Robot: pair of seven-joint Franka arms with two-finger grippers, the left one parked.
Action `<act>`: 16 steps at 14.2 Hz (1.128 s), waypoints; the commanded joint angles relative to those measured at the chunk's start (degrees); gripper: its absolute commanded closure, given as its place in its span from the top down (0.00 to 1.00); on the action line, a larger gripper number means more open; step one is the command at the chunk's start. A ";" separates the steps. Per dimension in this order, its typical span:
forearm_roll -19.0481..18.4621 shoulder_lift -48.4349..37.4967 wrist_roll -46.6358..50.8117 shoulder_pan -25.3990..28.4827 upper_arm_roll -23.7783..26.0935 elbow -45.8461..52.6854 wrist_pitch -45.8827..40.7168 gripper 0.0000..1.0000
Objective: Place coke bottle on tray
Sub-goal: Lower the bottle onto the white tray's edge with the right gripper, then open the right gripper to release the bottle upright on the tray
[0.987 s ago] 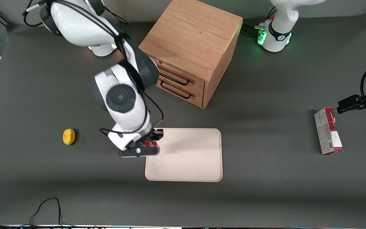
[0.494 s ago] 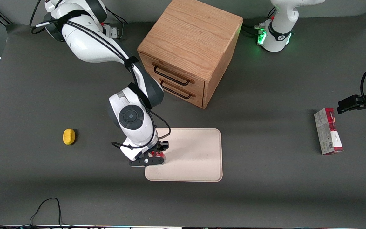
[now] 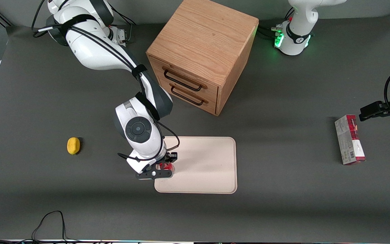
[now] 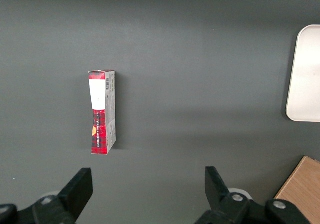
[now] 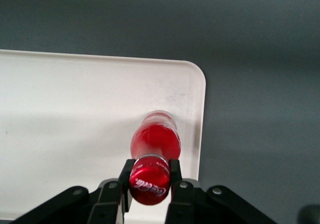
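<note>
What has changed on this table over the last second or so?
The gripper, shut on the coke bottle, lowered it onto the tray, near the rim at the working arm's end. It has not let go. The lemon, carton and wooden drawer box stayed put.

Lit evenly from overhead, with broad soft shadow bands across the dark bench (image 3: 283, 203) and over the tray (image 3: 208, 169). Mild sheen on the coke bottle (image 5: 155, 139) cap at the gripper (image 5: 150, 176). Sharp throughout, without noticeable blur or glare.
</note>
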 commanded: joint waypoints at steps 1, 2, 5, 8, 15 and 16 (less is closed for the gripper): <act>1.19 0.24 -0.02 -0.60 -0.35 0.00 0.94 1.00; 1.19 -0.19 -0.02 -0.60 -0.26 0.08 0.85 1.00; 1.37 -3.96 0.60 -0.16 0.17 0.35 -2.90 1.00; 1.28 -10.02 0.51 0.01 0.35 0.96 -12.14 1.00; 1.54 -26.28 -0.46 0.54 -0.09 0.18 -29.63 1.00; 1.54 -28.13 -2.02 0.28 -0.70 -0.70 -31.91 1.00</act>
